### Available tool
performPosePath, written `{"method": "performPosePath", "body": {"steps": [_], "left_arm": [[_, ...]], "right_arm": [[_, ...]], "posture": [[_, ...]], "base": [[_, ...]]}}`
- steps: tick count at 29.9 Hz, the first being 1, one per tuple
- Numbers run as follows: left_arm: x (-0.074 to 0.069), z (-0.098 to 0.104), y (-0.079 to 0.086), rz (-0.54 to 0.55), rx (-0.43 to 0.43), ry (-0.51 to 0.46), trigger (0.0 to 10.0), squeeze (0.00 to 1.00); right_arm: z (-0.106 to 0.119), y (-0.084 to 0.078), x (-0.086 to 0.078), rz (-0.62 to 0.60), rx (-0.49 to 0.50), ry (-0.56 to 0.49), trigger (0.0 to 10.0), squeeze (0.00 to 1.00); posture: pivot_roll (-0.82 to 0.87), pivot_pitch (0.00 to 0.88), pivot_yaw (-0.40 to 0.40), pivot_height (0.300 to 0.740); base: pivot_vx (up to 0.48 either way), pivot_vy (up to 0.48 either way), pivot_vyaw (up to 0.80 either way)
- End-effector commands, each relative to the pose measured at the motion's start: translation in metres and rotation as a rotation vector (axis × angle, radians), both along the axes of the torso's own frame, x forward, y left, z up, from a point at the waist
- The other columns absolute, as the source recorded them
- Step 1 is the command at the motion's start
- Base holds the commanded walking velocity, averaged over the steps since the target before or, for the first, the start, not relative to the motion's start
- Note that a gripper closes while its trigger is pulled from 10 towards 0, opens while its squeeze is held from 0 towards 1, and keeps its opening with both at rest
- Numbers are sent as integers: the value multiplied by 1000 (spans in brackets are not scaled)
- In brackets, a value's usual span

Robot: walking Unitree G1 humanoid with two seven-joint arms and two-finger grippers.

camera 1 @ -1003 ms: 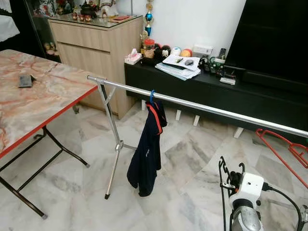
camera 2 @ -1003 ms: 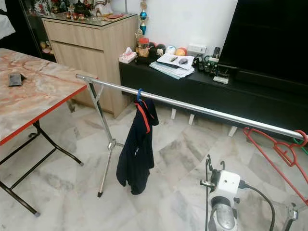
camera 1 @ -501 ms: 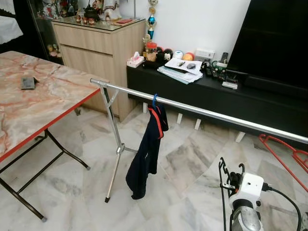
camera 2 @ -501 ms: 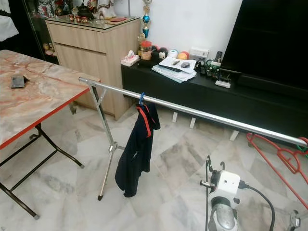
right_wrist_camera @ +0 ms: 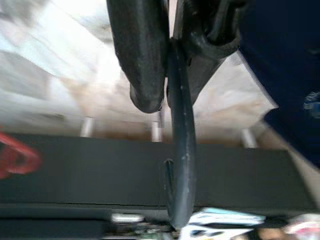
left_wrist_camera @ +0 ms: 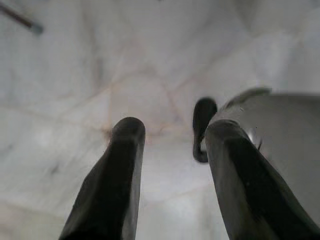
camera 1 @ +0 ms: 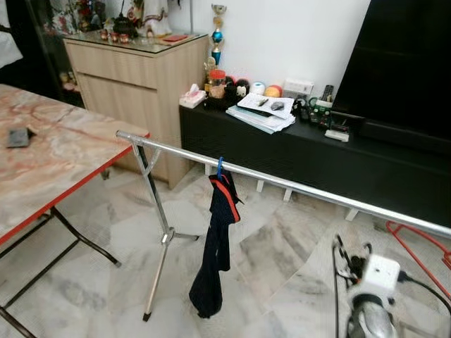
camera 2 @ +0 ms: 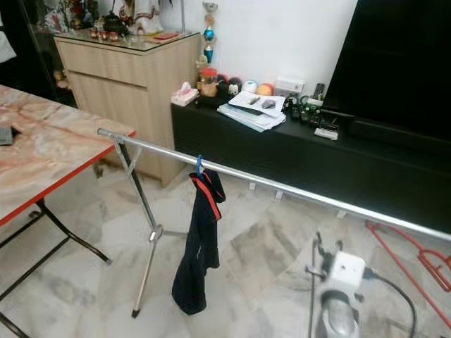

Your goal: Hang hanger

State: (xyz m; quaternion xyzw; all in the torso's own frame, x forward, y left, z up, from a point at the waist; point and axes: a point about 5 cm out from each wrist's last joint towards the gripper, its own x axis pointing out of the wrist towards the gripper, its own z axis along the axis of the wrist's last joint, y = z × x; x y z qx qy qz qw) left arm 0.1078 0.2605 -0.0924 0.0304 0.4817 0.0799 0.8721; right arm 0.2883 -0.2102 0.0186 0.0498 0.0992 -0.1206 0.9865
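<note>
A silver clothes rail point(camera 1: 282, 184) runs across the room from the left to the far right. A dark navy jacket point(camera 1: 218, 239) with red trim hangs from it on a blue hanger point(camera 1: 220, 167). Low at the right, in front of the rail, my right gripper point(camera 1: 350, 255) is shut on a thin black hanger point(camera 1: 335, 282), whose hook point(right_wrist_camera: 180, 150) sticks out past the fingertips point(right_wrist_camera: 146, 95) toward the black console. My left gripper point(left_wrist_camera: 175, 132) hangs open over the marble floor with nothing between its fingers.
Red hangers point(camera 2: 423, 257) hang at the rail's right end. A marble-topped folding table point(camera 1: 49, 155) stands at the left. Behind the rail are a wooden cabinet point(camera 1: 134, 77) and a long black console point(camera 1: 317, 148) with a large TV point(camera 1: 409, 63).
The whole view has shifted with the camera. The jacket has turned more edge-on on the rail. My right gripper still holds the black hanger.
</note>
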Motion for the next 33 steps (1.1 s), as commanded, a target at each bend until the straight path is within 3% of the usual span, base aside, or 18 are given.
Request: {"method": "performPosePath", "body": {"steps": [1,10,16,26,33], "left_arm": [[-1,-3,-7,-4,-19,11,10000,0],[1,-3,-8,-13,-16,14,10000,0],[3,-3,-10,-19,-14,12,10000,0],[6,-2,-10,-20,-12,6,10000,0],[6,-2,-8,-19,-10,8,10000,0]], "right_arm": [[3,-15,-3,-55,-30,-22,10000,0],[17,-33,0,-204,-73,-71,10000,0],[37,-38,15,-297,-84,-133,10000,0],[51,-32,30,-303,-73,-157,10000,0],[53,-30,39,-277,-51,-112,10000,0]], "posture": [[85,0,-60,740],[86,0,-55,740],[82,0,-47,740],[91,0,-42,740],[90,0,-40,740]], "base": [[0,0,0],[0,0,0],[0,0,0],[0,0,0],[0,0,0]]}}
